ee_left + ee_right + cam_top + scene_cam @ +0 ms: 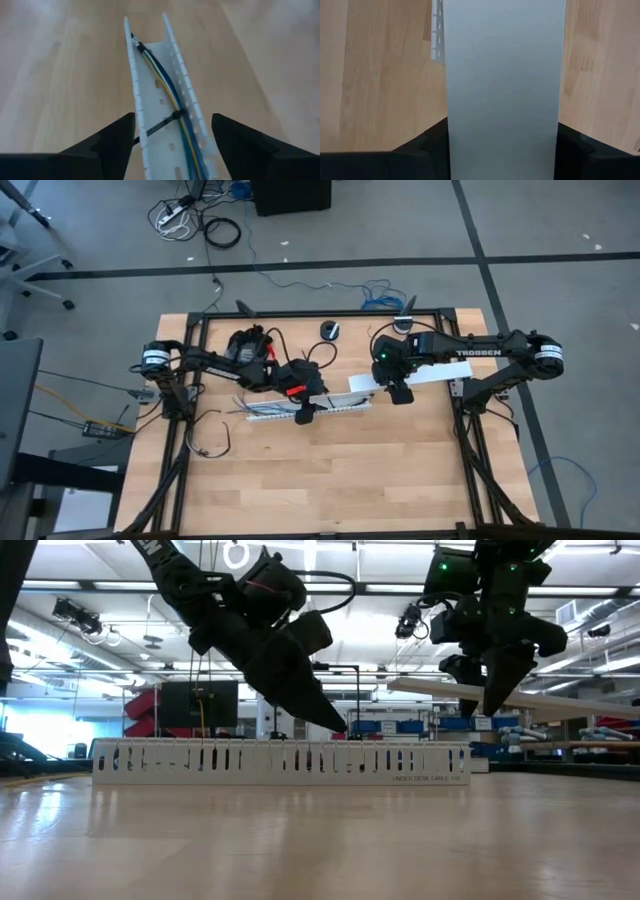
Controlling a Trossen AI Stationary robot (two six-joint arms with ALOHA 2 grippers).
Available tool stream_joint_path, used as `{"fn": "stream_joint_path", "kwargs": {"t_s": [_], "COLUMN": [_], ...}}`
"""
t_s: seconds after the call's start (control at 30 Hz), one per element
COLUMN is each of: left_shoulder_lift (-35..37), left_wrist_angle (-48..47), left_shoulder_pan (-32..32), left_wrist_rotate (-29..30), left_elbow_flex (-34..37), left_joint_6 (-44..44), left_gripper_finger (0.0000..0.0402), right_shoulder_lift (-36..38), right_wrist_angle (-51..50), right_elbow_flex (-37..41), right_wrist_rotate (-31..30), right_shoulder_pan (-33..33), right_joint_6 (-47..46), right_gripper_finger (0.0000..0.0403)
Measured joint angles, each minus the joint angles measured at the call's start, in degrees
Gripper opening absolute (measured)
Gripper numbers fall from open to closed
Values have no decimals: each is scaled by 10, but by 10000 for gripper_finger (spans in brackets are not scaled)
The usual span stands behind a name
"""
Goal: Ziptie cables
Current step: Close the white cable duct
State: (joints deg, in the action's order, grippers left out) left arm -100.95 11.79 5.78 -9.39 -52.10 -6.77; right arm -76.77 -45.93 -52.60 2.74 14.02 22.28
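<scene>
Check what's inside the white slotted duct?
Inside the duct: cables, blue, yellow and dark, with a black ziptie crossing them. The near end, below the frame's edge, can't be seen.

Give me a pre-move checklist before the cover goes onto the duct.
1. Cables lying inside the white slotted duct: ok.
2. Zip tie wrapped across the cables: ok; whether it is tight, cannot tell.
3. Left tool open and straddling the duct, holding nothing: ok.
4. Left tool out of the cover's path: not ok, it sits over the duct.
5. Right tool gripping the flat white cover strip: ok.
6. Cover lined up with the duct: not ok, it is still off to the right and above.
</scene>
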Motion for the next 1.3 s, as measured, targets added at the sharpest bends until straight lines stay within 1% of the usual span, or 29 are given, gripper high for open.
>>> {"fn": "stream_joint_path", "kwargs": {"t_s": [0.07,0.23,0.3,0.47,0.7,0.9,1.03,1.3], "left_shoulder_lift": [0,0,0,-9,-57,-82,-99,-121], "left_wrist_angle": [-37,-171,-193,-188,-171,-174,-176,-172], "left_shoulder_pan": [-4,-14,-16,-21,-26,-28,-29,-29], "left_wrist_rotate": [11,44,47,58,68,93,95,81], "left_elbow_flex": [-20,-111,-133,-144,-151,-169,-168,-169], "left_joint_6": [-8,-8,-4,-2,-3,-4,-4,12], "left_gripper_finger": [273,298,304,311,318,322,322,322], "right_shoulder_lift": [0,0,0,0,0,0,0,0], "right_wrist_angle": [0,0,0,-5,-14,-13,-15,-11], "right_elbow_flex": [0,0,0,0,0,0,1,1], "right_wrist_rotate": [0,0,0,0,0,0,-1,-1], "right_shoulder_pan": [0,0,0,0,0,0,0,0], "right_joint_6": [0,0,0,-1,-1,0,0,1], "right_gripper_finger": [229,230,230,231,230,231,230,230]}}
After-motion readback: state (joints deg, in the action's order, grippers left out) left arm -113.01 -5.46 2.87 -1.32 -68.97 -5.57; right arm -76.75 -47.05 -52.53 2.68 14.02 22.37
